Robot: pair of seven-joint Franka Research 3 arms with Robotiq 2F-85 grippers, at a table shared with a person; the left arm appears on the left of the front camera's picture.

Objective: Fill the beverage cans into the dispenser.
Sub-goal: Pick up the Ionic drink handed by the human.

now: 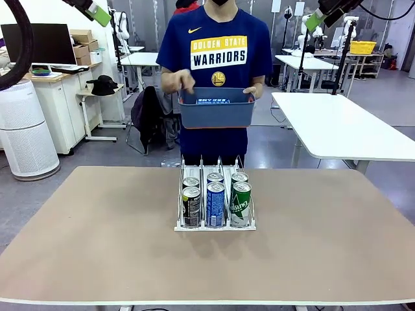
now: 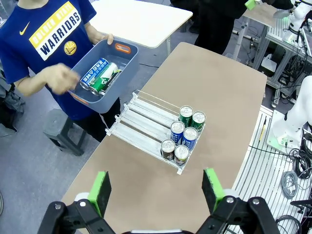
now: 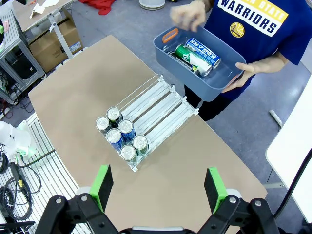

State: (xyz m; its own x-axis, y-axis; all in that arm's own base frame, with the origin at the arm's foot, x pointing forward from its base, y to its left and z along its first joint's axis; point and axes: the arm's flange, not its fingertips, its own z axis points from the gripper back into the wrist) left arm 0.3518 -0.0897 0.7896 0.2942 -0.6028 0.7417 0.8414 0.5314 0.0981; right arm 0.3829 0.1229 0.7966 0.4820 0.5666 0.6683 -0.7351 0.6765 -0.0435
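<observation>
On table (image 1: 97, 246), dispenser (image 1: 214, 227) points lengthwise at person (image 1: 214, 58) (cans (image 1: 215, 204) upright).

Bright, even room light all over, no harsh glare. On the tan table (image 1: 97, 233) there's just a faint, soft shadow hugging the rack (image 1: 214, 227) at centre frame. The cans (image 2: 178, 131) catch small glints on their tops. The person's free hand (image 2: 61, 78) smears with motion blur, upper left of the left wrist view. Both wrist views bow lines toward the edges, and the grey floor (image 1: 279, 149) shows a dull sheen
</observation>
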